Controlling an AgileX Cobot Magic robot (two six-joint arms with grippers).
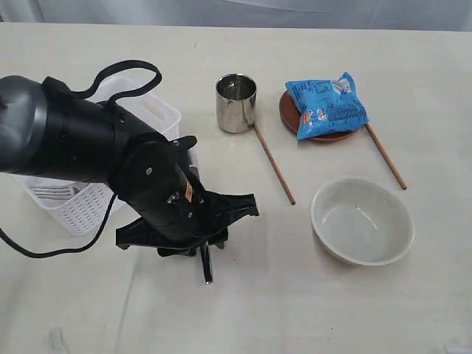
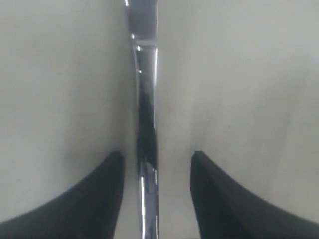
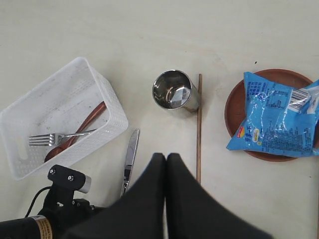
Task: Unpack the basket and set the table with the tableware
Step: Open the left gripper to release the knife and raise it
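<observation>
Left claw (image 2: 157,157) straddles knife (image 2: 145,99) on worktop (image 2: 249,74).
We see its jaws spread, knife lying between them untouched; right claw (image 3: 166,158) pressed together.

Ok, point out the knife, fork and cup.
knife (image 3: 130,158), right wrist view, middle of the blade.
fork (image 3: 70,134), right wrist view, on the handle.
cup (image 1: 236,110), exterior view, outer side wall.

- Blue snack bag (image 1: 327,107), puffy and crinkled, lying printed face up, white label patch near one end.
- Pale grey backdrop (image 1: 221,10) at the rear, faintly folded.
</observation>
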